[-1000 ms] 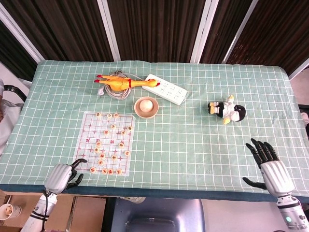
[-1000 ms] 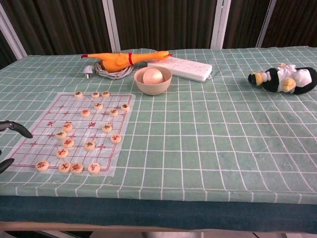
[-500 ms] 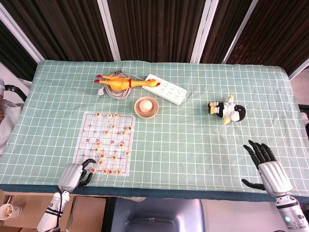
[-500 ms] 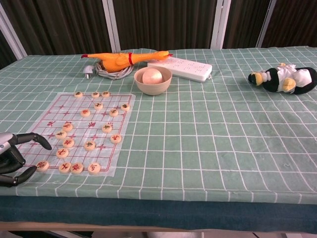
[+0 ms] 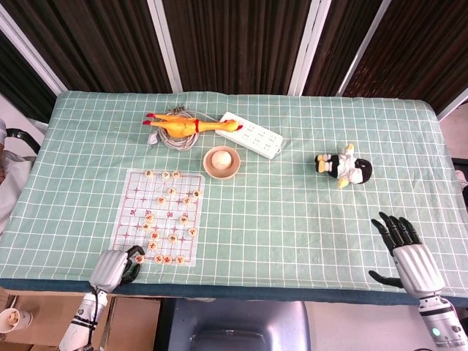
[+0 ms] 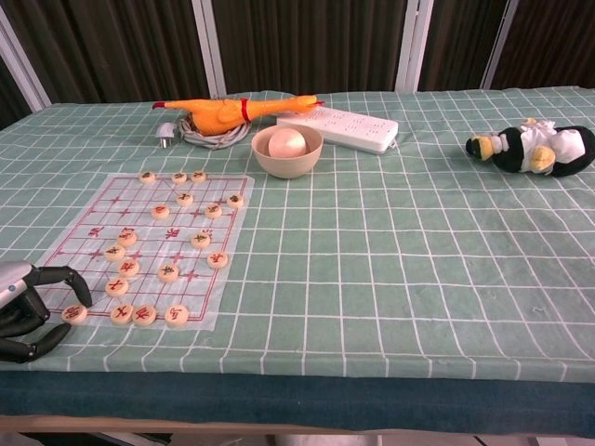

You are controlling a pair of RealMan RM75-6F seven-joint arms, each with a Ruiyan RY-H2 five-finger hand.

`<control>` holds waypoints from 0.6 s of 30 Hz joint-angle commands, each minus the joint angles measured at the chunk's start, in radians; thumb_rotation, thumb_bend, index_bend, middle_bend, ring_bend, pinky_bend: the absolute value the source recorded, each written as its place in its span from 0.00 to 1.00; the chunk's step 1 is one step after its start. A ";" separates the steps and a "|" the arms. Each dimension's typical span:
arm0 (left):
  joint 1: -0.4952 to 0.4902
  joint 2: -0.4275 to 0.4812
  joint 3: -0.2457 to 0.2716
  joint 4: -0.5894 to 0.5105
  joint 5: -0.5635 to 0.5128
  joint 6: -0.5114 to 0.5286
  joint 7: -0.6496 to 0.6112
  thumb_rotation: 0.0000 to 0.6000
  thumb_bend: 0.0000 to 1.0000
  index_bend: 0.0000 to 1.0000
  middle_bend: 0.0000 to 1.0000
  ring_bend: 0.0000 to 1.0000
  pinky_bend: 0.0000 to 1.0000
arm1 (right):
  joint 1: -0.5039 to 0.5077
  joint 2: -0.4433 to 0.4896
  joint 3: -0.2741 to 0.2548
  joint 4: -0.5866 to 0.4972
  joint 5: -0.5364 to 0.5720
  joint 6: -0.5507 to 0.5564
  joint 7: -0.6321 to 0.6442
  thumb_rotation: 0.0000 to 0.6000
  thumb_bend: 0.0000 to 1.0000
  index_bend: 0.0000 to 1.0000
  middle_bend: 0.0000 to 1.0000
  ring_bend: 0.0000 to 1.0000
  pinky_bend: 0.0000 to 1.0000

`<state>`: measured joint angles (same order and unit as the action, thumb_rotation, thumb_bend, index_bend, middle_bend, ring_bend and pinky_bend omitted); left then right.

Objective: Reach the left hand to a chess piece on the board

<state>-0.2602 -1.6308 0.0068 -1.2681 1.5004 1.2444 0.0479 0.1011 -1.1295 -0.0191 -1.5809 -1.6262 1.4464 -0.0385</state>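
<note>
Here, one board [image 6: 93, 232], eighteen chess pieces [image 6: 168, 272], left hand [image 6: 28, 307] fingers [image 6: 70, 279] curled empty beside corner piece [image 6: 73, 314], right hand [image 5: 409, 252] spread.

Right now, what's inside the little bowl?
The bowl holds one pale, round, egg-like ball, seen in both views. It fills most of the bowl, so whatever lies beneath it on the bottom is covered and cannot be seen.

In the chest view the left robot hand [image 6: 33, 307] is cut by the frame's 9 o'clock edge — only curled fingers and part of the silver casing show. Characters on the chess pieces [image 6: 144, 314] are too small to read — whether a fingertip touches the corner piece [image 6: 73, 314] cannot be told.
</note>
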 commanded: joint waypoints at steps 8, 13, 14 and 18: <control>0.000 -0.017 -0.001 0.029 0.002 0.017 0.011 1.00 0.44 0.42 1.00 1.00 1.00 | -0.001 0.004 -0.005 -0.007 -0.006 0.000 0.000 1.00 0.12 0.00 0.00 0.00 0.00; -0.001 -0.019 -0.003 0.030 -0.002 0.019 0.009 1.00 0.44 0.44 1.00 1.00 1.00 | -0.005 0.004 0.000 -0.006 -0.002 0.012 0.000 1.00 0.12 0.00 0.00 0.00 0.00; -0.001 -0.019 -0.003 0.030 -0.002 0.020 0.009 1.00 0.44 0.45 1.00 1.00 1.00 | -0.007 0.002 0.003 -0.005 0.000 0.016 -0.004 1.00 0.12 0.00 0.00 0.00 0.00; -0.003 -0.020 -0.001 0.032 0.000 0.019 0.002 1.00 0.43 0.53 1.00 1.00 1.00 | -0.008 0.000 0.000 -0.004 -0.002 0.016 -0.009 1.00 0.12 0.00 0.00 0.00 0.00</control>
<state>-0.2630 -1.6501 0.0058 -1.2371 1.5002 1.2629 0.0494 0.0928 -1.1318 -0.0167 -1.5846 -1.6263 1.4654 -0.0508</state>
